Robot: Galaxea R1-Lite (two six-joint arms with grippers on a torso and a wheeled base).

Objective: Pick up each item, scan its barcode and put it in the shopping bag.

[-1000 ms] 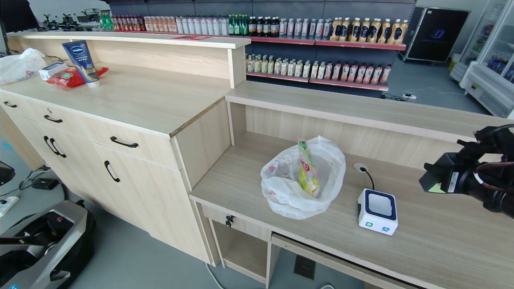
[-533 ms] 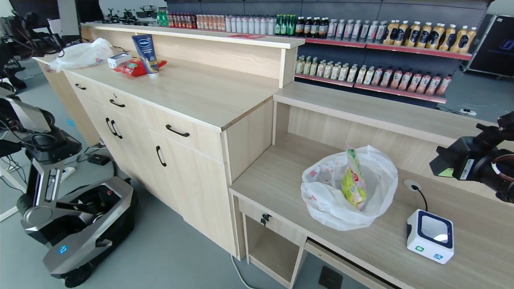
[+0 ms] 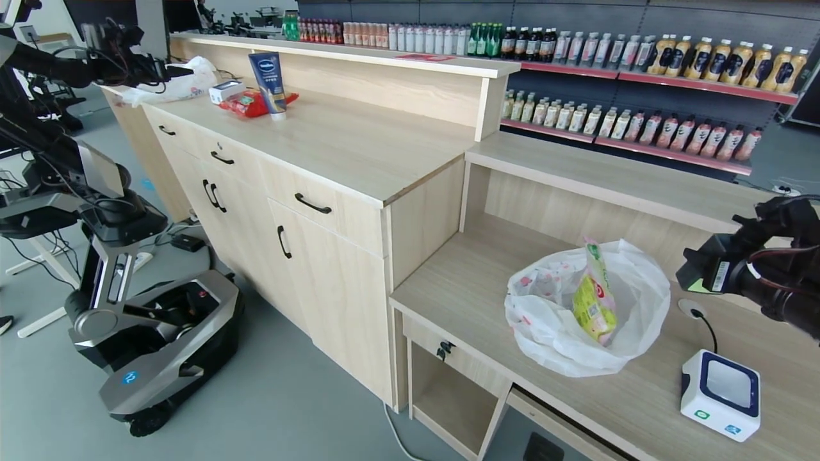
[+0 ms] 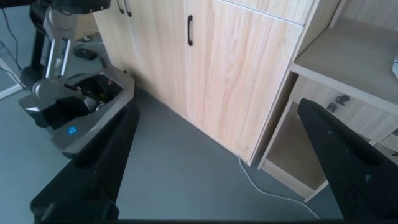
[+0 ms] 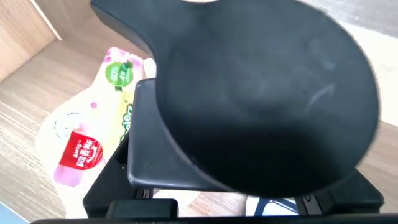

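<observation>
Left gripper (image 4: 217,106): jaws spread wide, nothing held. Cabinet doors (image 4: 242,68) lie beyond it.
Right gripper (image 3: 705,274): partly open.
Scanner (image 3: 721,394): on the desk (image 3: 487,288), below this gripper, nearer side.
Shopping bag (image 3: 564,339): just left of it and lower, mouth open, with the snack packet (image 3: 592,301) on end inside.
Far left of it, on the tall counter (image 3: 359,147): blue tube (image 3: 269,80) standing, red packet (image 3: 246,102) beside it.

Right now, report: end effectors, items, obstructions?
Left end effector open, empty. Right end effector over low counter. Snack packet in shopping bag; blue tube on high counter.
</observation>
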